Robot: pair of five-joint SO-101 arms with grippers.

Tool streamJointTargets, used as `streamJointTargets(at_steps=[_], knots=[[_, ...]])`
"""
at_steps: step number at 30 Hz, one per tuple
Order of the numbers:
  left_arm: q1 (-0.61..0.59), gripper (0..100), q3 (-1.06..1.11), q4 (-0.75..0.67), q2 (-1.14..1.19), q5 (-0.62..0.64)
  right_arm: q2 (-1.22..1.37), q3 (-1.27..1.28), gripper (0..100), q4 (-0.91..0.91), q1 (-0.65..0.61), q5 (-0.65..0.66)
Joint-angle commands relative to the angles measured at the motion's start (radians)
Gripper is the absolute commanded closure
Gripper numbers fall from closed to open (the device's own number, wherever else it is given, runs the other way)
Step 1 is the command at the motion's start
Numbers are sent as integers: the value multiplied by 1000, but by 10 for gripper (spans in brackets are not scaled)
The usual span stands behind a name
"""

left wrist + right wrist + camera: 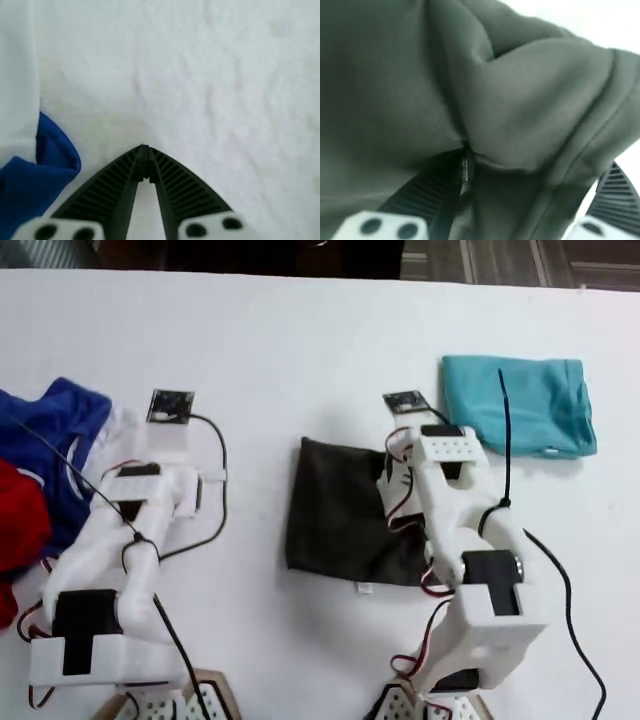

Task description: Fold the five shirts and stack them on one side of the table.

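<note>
Right fingers (432,192): open around an edge of the dark shirt (335,510). Cloth lies loose between them, and they stand well apart rather than meeting.

Left fingers (170,185): tips pressed together, holding nothing, low over bare worktop (300,340), just beside the blue shirt (30,185).

Layout: the dark shirt lies near the middle of the worktop, roughly squared and partly folded, with my right arm over its right edge. The teal shirt (520,405) sits folded at the far right. Blue and red shirt (20,520) are heaped unfolded at the left edge.

Step in hand, as I judge it: closing the fold on the dark shirt.

Notes for doing it well:
- Lift only enough to clear the lower layer, then carry the edge straight across.
- The cloth between the open fingers looks bunched, so expect a lumpy crease. Lay it down slowly and let go only once it is flat.
- The left fingers are free. Pinning the opposite edge would stop the shirt from sliding.
</note>
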Motion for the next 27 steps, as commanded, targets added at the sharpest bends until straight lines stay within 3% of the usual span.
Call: streamJointTargets(at_steps=[1, 5, 7, 9, 11, 13, 27], knots=[[2, 973, -30, -9, -6, 6, 27, -38, 618, 30, -12, -9], [20, 973, -28, -9, -6, 5, 58, -69, 662, 90, -7, 0], [20, 973, -28, -9, -6, 5, 91, -86, 795, 117, -5, 25], [21, 973, -28, -9, -6, 5, 116, -97, 988, 122, -4, 41], [23, 973, -28, -9, -6, 5, 128, -98, 943, 122, -4, 48], [23, 973, -28, -9, -5, 5, 128, -100, 987, 108, -4, 49], [25, 973, -27, -17, -3, 3, 39, -112, 978, 7, 10, 48]])
